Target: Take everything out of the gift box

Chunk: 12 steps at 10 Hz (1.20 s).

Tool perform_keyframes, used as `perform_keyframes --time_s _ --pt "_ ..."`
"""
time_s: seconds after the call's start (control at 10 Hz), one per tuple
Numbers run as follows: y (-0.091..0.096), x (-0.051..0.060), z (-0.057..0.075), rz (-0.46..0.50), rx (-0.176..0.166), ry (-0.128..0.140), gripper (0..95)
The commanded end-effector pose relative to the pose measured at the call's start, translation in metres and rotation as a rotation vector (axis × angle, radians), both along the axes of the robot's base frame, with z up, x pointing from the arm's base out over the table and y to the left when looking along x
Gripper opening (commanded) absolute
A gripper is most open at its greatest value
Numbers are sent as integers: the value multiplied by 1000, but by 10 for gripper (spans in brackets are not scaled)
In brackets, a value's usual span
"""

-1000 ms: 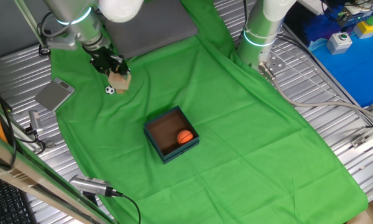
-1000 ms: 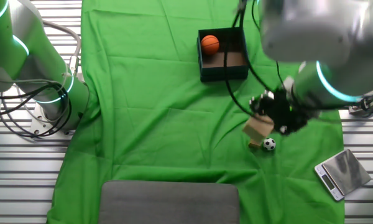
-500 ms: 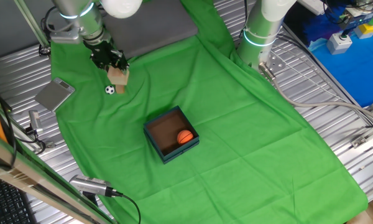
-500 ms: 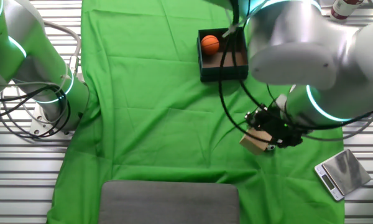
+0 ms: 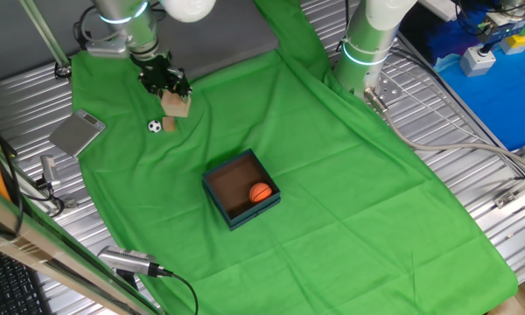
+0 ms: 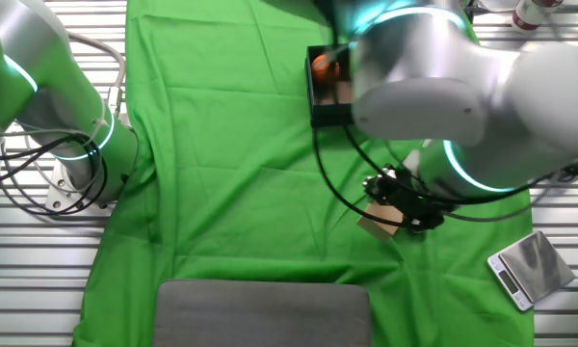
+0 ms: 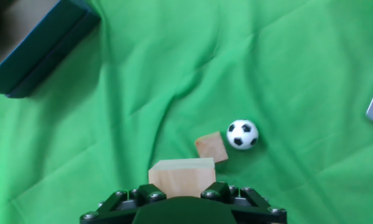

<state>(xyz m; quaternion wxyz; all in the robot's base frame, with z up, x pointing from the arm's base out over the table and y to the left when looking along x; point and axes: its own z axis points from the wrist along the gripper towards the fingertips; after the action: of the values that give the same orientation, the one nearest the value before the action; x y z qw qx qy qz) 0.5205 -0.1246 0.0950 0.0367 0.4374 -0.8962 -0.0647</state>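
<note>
My gripper [image 5: 168, 87] holds a tan wooden block [image 5: 177, 105] above the green cloth, left of and beyond the gift box [image 5: 241, 188]. In the hand view the block [image 7: 180, 176] sits between the jaws of the gripper [image 7: 181, 190]. Below it on the cloth lie a smaller tan block [image 7: 211, 148] and the soccer ball [image 7: 242, 134], side by side. The orange basketball [image 5: 260, 192] is inside the teal box. In the other fixed view the arm covers part of the box [image 6: 326, 108], and the held block [image 6: 378, 224] shows under the gripper [image 6: 397, 198].
A small digital scale lies left of the cloth, also seen in the other fixed view [image 6: 528, 268]. A grey pad [image 6: 262, 313] lies at the cloth's edge. A second arm's base [image 5: 367, 48] stands at the back. Slatted metal table surrounds the cloth.
My gripper has moved with the wooden block away from the soccer ball, toward the far side of the cloth. The ball, box and basketball have not moved.
</note>
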Motion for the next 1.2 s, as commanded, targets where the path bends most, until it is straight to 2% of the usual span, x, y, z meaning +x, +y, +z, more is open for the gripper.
perform_keyframes --time_s 0.1,0.7,1.2 --pt "0 0 -1 -1 0 1 0" --pt "4 1 -12 0 8 -8 0" --pt "9 -10 -18 -38 20 -6 0"
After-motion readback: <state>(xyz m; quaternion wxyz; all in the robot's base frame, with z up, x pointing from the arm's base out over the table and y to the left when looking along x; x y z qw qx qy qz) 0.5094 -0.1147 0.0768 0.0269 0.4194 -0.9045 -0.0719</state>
